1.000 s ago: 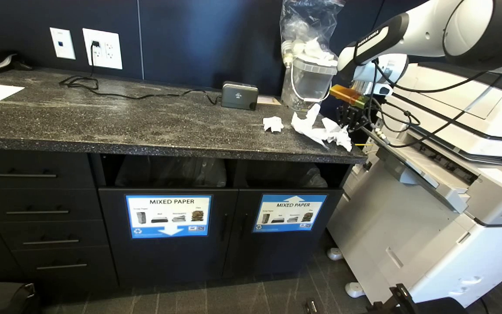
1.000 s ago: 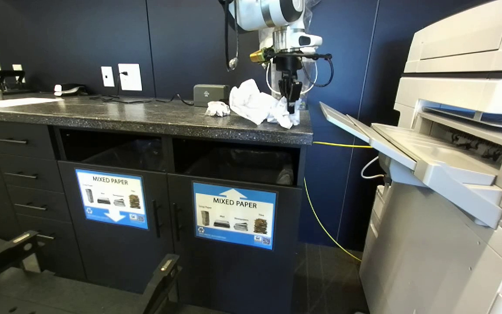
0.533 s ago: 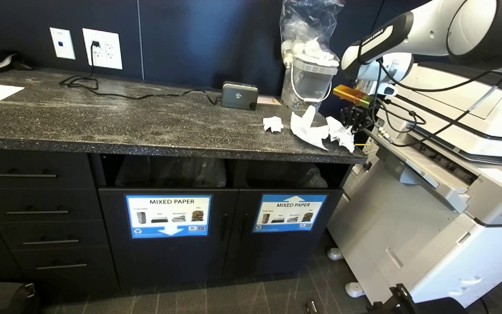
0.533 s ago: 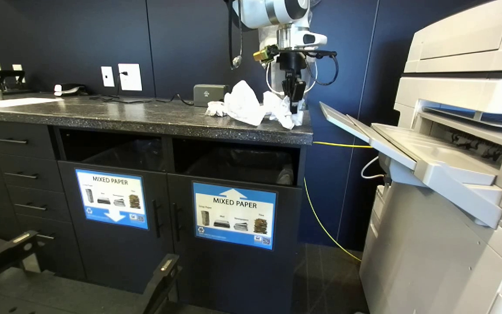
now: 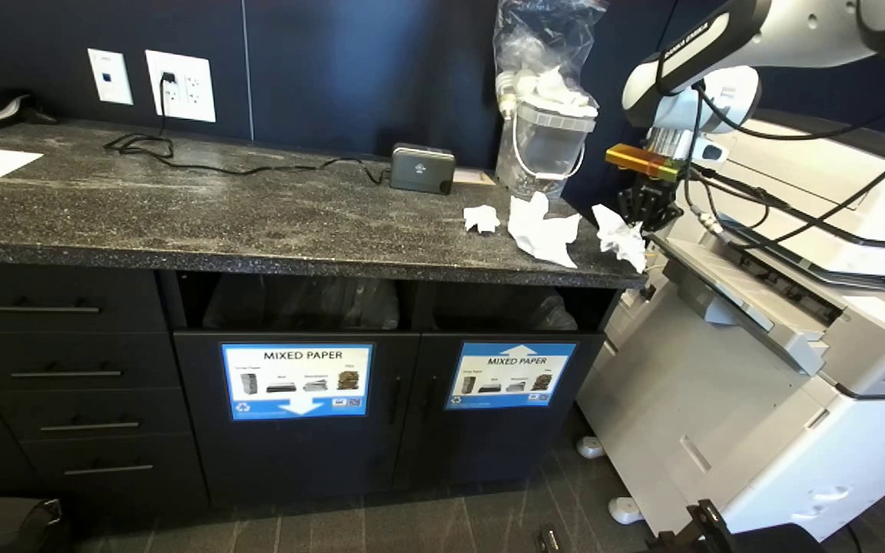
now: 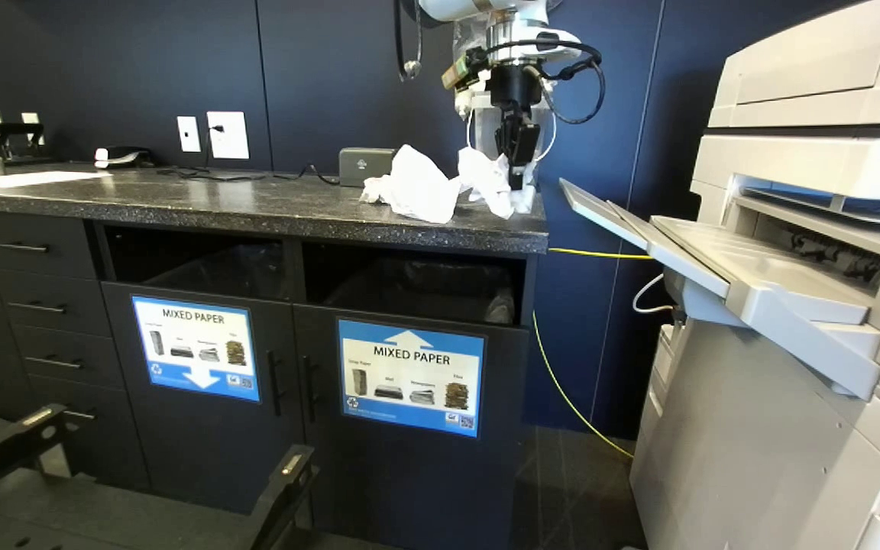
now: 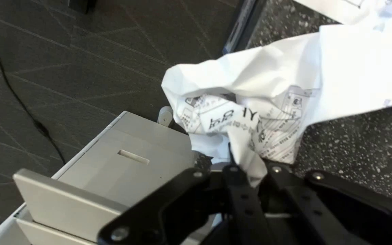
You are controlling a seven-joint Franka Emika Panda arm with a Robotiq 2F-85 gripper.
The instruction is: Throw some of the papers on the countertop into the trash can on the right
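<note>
"What has the claw (image 7: 253,173) got?"

"One crumpled paper (image 7: 271,71). It's pinched on it: in the wrist view an end of the sheet is nipped in the grip, and dark printing shows on its folds."

"And where is that?"

"In both exterior views, at the right-hand end of the counter (image 5: 258,207). Whether its underside touches the surface, I honestly can't tell."

"Any others?"

"Two, lying on the counter. A larger wad (image 5: 542,230) just beside the held one, then a small wad (image 5: 481,219) past that. A clear bucket (image 5: 554,150) stands behind the larger."

"The trash can (image 6: 413,481)?"

"Under that same end, with a blue-and-white sign (image 6: 412,378) reading MIXED PAPER. Another bin (image 6: 203,451) sits just left of it."
</note>
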